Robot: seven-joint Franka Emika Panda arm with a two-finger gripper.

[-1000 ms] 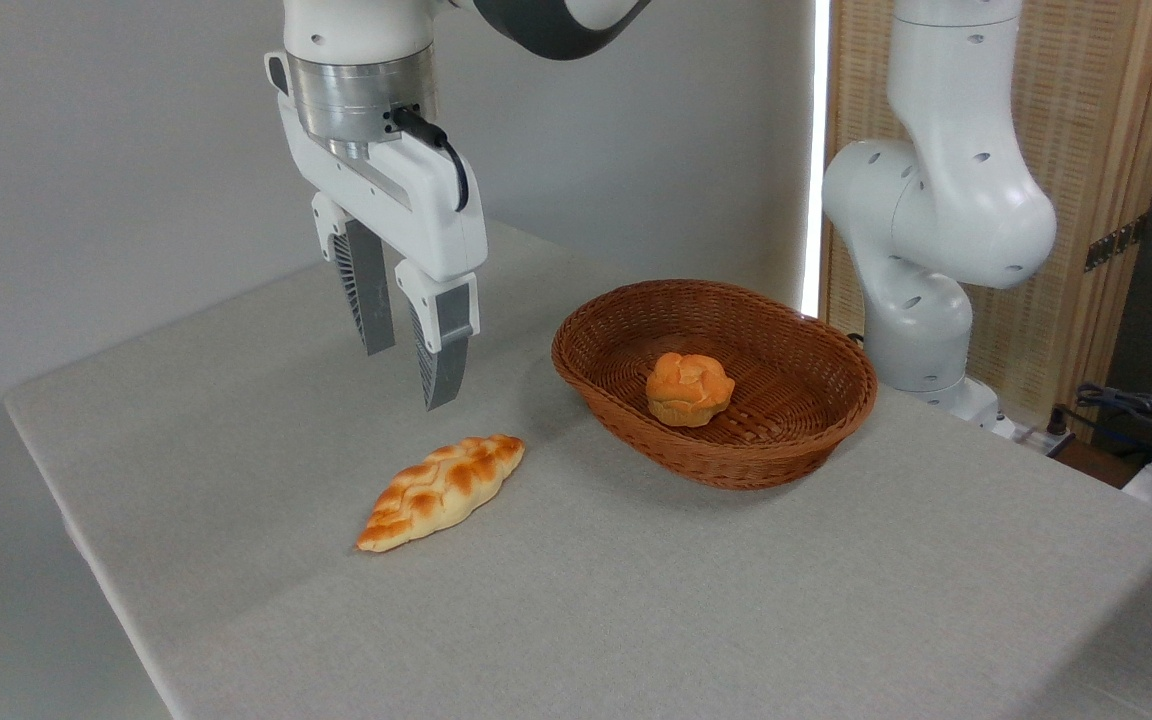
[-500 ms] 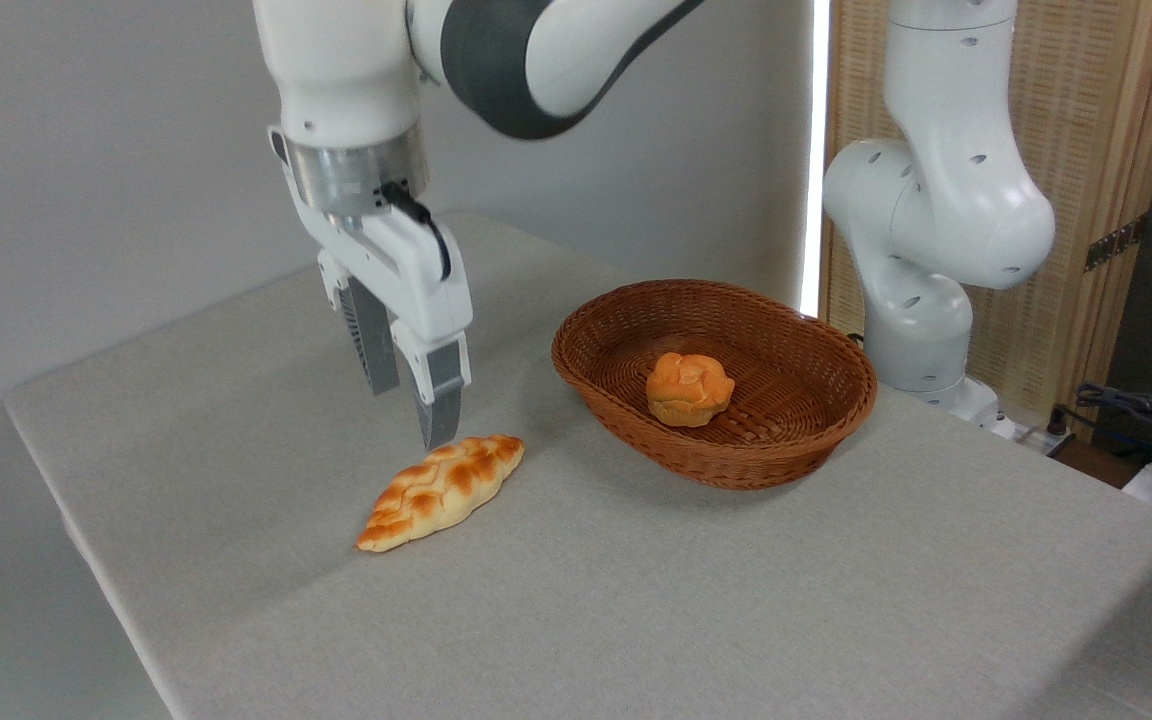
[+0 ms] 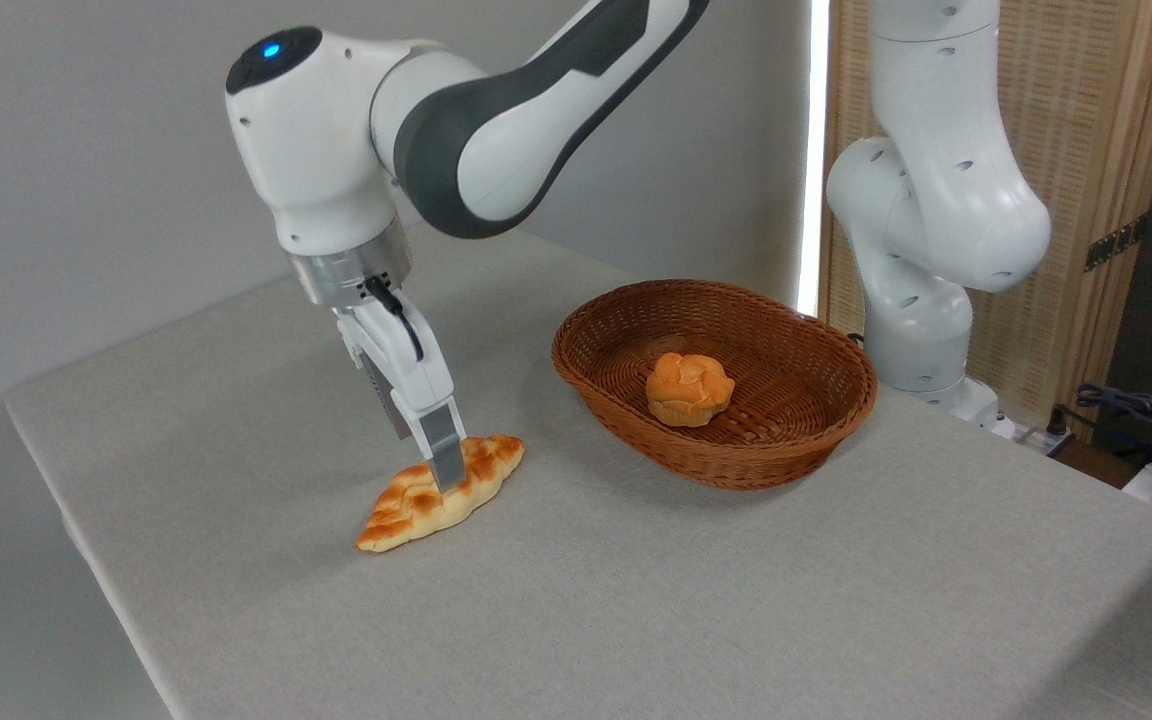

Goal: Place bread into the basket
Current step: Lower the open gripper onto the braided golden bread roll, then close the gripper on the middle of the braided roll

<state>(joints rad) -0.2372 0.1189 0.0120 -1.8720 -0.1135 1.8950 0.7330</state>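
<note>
The bread (image 3: 398, 511), a braided golden loaf, lies on the grey tablecloth left of the basket. My gripper (image 3: 428, 463) is down at the loaf's middle, tilted, with its jaws apart. The near finger (image 3: 445, 455) stands against the loaf's front side, and the far finger is mostly hidden behind it. The loaf still rests on the cloth. The brown wicker basket (image 3: 726, 468) sits to the right, a short gap from the loaf's tip.
A small round orange bun (image 3: 689, 388) lies inside the basket. The arm's white base (image 3: 921, 320) stands behind the basket at the right. Cables (image 3: 1141, 410) lie at the far right. The table's left edge (image 3: 46, 480) is well away from the loaf.
The gripper has come down from well above the table to the loaf and turned, so its fingers now stand at the loaf's middle. Loaf, basket and bun have not moved.
</note>
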